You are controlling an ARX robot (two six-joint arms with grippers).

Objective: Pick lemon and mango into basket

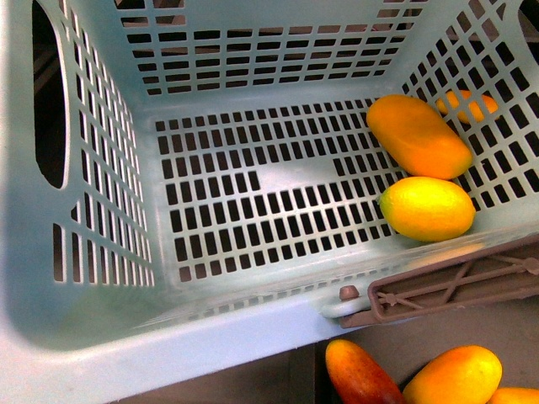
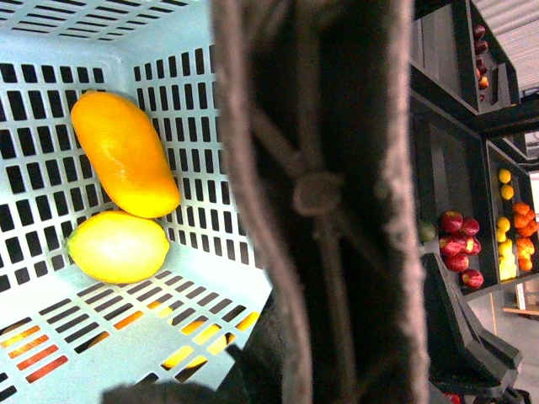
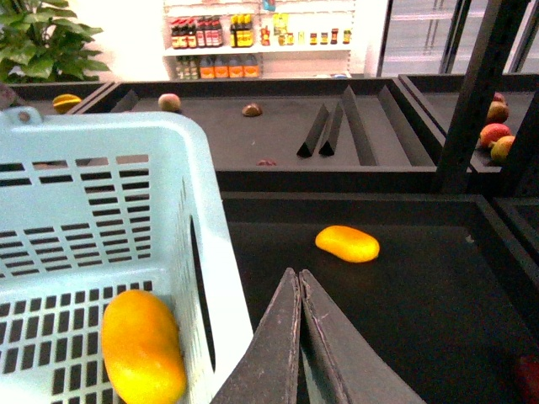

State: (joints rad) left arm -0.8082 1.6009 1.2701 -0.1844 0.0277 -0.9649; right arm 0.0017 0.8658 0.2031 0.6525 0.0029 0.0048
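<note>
Basket point(image 1: 93, 353) filled the front frame | mango point(image 1: 418, 135) and lemon point(image 1: 427, 208) lay touching at its right wall | right gripper point(image 3: 299, 290) pinched together, empty, outside | left gripper: cannot tell | both fruits in, task looked done

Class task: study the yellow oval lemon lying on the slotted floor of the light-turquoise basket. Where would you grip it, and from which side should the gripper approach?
Grip the yellow oval lemon across its narrower middle, coming straight down from above. It lies on its side on the light-turquoise slotted plastic basket floor, close to a wall and beside the orange elongated mango, so sideways approaches look blocked; the top is open.
</note>
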